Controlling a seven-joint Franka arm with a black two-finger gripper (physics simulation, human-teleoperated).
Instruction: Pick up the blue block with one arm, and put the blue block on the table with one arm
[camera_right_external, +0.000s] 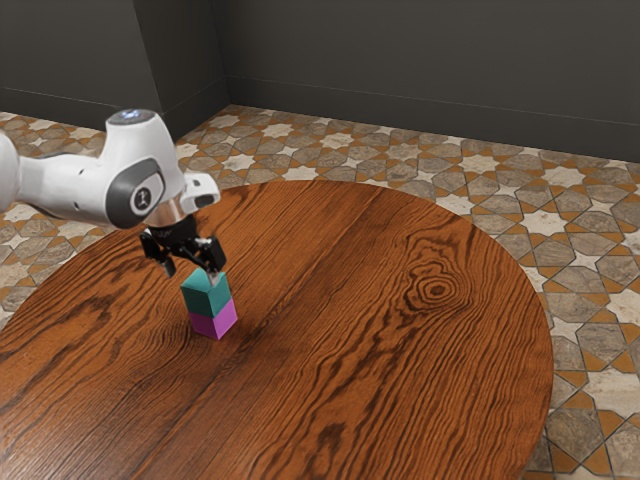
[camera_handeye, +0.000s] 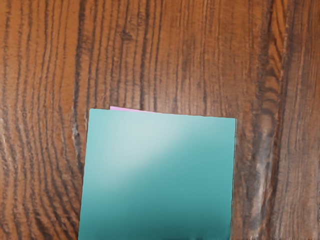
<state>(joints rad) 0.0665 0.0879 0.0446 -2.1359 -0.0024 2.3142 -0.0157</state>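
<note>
I take the magenta block (camera_right_external: 212, 322) as my landmark: the blue block (camera_right_external: 203, 298) sits right on top of it, and the pincer (camera_right_external: 191, 273) hangs above that stack, set a touch toward the exterior view's left. So my target lies below the pincer and slightly toward the exterior view's right. I have only the one arm (camera_right_external: 75, 188) here, so there is no choice of side. The pincer's two fingers stand apart, with nothing clamped between them.

The block looks like a cube, so I find no long axis to follow; what counts is squaring the fingers to two opposite faces. It reads more teal than blue, plain and sharp-cornered, with a pale sheen across its top. A thin magenta sliver peeps past one edge, so the two blocks are not quite flush.

I judge I'm at the approach: centre over the stack, lower, and close without nudging the magenta block. After that, the bench (camera_right_external: 380, 350) beside the magenta block should take it.
</note>
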